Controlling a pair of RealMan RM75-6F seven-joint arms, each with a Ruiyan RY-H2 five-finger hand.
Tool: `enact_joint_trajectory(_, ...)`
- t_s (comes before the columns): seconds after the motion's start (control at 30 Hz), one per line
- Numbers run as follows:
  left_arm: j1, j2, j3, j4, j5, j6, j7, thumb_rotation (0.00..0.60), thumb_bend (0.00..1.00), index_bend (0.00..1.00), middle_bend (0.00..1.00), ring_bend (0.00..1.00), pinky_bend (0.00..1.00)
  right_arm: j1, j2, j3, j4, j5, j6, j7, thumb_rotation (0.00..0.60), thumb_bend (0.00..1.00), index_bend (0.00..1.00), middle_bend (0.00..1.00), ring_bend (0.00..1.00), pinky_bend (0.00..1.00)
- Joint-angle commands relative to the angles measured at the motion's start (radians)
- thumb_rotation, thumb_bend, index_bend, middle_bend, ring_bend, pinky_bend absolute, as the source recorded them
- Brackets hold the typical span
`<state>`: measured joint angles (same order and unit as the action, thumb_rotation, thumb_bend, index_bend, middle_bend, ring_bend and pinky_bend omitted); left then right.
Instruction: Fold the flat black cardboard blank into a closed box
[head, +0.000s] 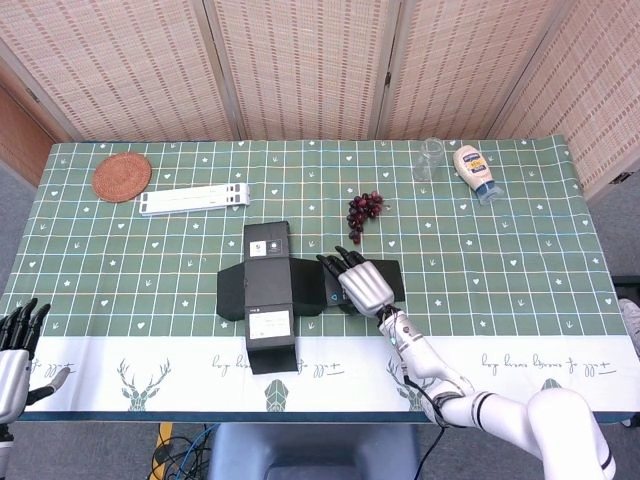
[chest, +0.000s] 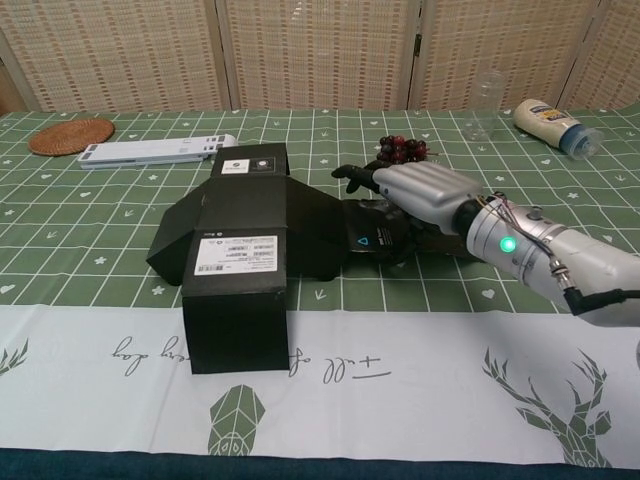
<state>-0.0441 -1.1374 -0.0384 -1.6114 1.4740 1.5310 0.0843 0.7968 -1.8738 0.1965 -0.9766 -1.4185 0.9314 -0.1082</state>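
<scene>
The black cardboard blank (head: 268, 286) lies on the green tablecloth at centre, partly folded: its middle is raised, a labelled flap (chest: 238, 300) points at me, and a long flap (chest: 375, 232) runs right. My right hand (head: 357, 281) lies over that right flap, palm down, fingers stretched toward the raised middle. In the chest view the right hand (chest: 415, 192) covers the flap, and its thumb reaches down to it. I cannot see a firm grip. My left hand (head: 17, 352) hangs off the table's front left corner, fingers apart, holding nothing.
A bunch of dark grapes (head: 364, 211) lies just behind the right hand. A clear glass (head: 431, 158) and a mayonnaise bottle (head: 476, 172) sit at the back right. A wicker coaster (head: 122, 176) and a flat white stand (head: 193, 199) are at the back left.
</scene>
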Motion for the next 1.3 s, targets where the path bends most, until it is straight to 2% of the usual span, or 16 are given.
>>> enact_joint_trajectory(0.03,0.0,-0.001,-0.001,0.004,-0.002,-0.002,-0.003,0.6,0.18,0.0,0.0,0.0,0.09,0.02,-0.027,-0.004,0.043,-0.019,0.009,0.023,0.6,0.29,0.02,0.17,0.1,0.18)
enact_joint_trajectory(0.43,-0.002,-0.001,-0.005,0.017,-0.009,-0.014,-0.02,0.6,0.18,0.0,0.0,0.0,0.09,0.091,-0.114,-0.058,0.258,-0.157,0.129,0.163,0.6,0.43,0.22,0.31,0.24,0.29)
enact_joint_trajectory(0.57,-0.001,0.001,-0.006,0.02,-0.011,-0.011,-0.026,0.6,0.18,0.0,0.0,0.0,0.09,0.108,-0.128,-0.067,0.298,-0.184,0.17,0.201,0.6,0.48,0.25,0.34,0.26,0.31)
enact_joint_trajectory(0.83,0.0,0.002,-0.006,0.021,-0.013,-0.015,-0.031,0.6,0.18,0.0,0.0,0.0,0.09,0.136,-0.138,-0.066,0.347,-0.208,0.238,0.24,0.6,0.64,0.4,0.43,0.35,0.42)
enact_joint_trajectory(1.03,0.001,0.003,-0.005,0.023,-0.013,-0.017,-0.033,0.6,0.18,0.0,0.0,0.0,0.09,0.149,-0.085,-0.044,0.276,-0.2,0.263,0.255,0.6,0.7,0.49,0.49,0.43,0.5)
enact_joint_trajectory(1.17,0.001,0.001,-0.006,0.026,-0.015,-0.019,-0.035,0.6,0.18,0.0,0.0,0.0,0.09,0.147,-0.007,-0.018,0.152,-0.177,0.265,0.266,0.6,0.7,0.51,0.5,0.45,0.52)
enact_joint_trajectory(1.3,0.0,-0.001,-0.004,0.027,-0.013,-0.022,-0.036,0.6,0.18,0.0,0.0,0.0,0.09,0.126,0.103,0.017,-0.041,-0.129,0.244,0.266,0.6,0.7,0.51,0.51,0.46,0.54)
